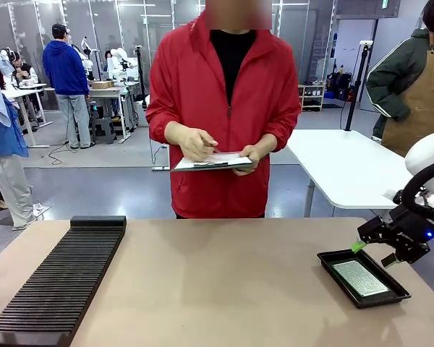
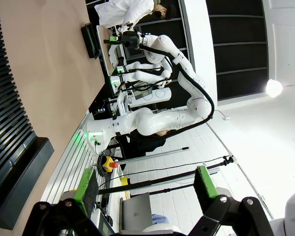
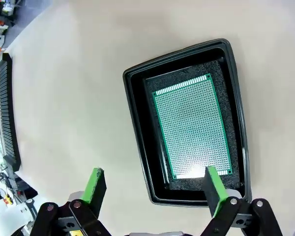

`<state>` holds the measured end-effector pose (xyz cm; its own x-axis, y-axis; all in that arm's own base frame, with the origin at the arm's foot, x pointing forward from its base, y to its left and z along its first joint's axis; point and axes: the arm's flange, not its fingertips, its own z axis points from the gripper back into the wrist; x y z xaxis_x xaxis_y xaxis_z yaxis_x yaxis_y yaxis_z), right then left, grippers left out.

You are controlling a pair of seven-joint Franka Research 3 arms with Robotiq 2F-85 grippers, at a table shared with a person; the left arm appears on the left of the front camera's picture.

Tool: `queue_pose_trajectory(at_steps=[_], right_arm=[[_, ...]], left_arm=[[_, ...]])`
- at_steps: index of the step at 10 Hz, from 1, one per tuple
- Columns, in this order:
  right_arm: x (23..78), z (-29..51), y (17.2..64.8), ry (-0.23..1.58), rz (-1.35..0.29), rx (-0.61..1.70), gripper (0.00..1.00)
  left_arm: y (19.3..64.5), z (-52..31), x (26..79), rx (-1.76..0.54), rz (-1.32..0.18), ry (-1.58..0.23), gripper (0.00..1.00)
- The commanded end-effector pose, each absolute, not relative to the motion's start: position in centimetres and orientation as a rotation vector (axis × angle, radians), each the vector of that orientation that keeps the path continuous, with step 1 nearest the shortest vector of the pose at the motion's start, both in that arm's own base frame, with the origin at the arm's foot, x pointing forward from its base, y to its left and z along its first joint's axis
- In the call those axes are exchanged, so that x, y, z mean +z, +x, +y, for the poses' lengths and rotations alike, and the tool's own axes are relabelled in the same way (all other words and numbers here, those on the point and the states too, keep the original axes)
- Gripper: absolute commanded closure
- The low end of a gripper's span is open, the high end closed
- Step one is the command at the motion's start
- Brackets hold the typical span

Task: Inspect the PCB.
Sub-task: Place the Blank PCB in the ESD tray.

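Below the right claw, whose jaws stand wide apart, the way down is free: nothing lies between its green pads and the PCB lying flat in the black tray. The tray's raised rim rings the board closely on every side. Beyond the tray, away from the claw, the desk lies bare as far as the ribbed black rack at its other end. Across the desk a person stands holding a clipboard above its far edge.

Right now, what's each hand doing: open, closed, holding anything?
Left hand: open, holding nothing.
Right hand: open, holding nothing, above the black tray where the PCB lies.
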<state>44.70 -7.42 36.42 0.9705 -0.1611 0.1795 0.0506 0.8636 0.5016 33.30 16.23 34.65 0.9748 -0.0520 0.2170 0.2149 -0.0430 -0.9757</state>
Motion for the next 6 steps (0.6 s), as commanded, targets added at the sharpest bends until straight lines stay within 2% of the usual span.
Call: queue_pose_trajectory(at_steps=[1, 6], right_arm=[[36.37, -7.40, 44.85, 0.514, -0.221, -0.097, 0.00], [36.37, -7.40, 44.85, 0.514, -0.221, -0.097, 0.00]], left_arm=[[33.25, 16.24, 34.66, -0.217, -0.129, -1.602, 0.00], [33.25, 16.24, 34.66, -0.217, -0.129, -1.602, 0.00]])
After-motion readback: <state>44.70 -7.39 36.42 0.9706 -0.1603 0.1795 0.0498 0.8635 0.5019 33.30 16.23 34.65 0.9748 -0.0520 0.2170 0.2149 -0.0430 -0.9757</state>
